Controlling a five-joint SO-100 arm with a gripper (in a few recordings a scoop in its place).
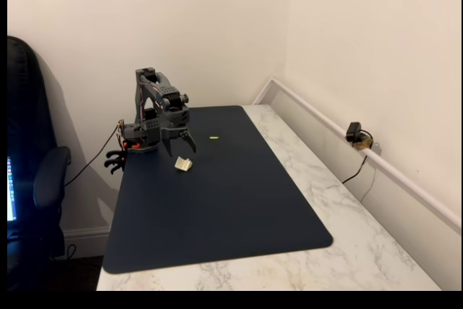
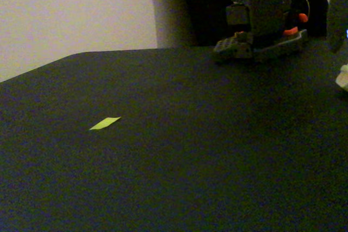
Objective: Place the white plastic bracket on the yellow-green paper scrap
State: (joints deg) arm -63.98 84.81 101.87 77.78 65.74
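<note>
Gripper (image 1: 184, 144) apparently open, empty, above white plastic bracket (image 1: 183, 165) | yellow-green paper scrap (image 1: 214, 137) bare, far-right | pickup, placement remain

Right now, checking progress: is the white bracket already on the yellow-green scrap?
No, the bracket lies on the mat apart from the scrap.

Bracket (image 1: 183, 165) left of scrap (image 1: 214, 137)
</note>
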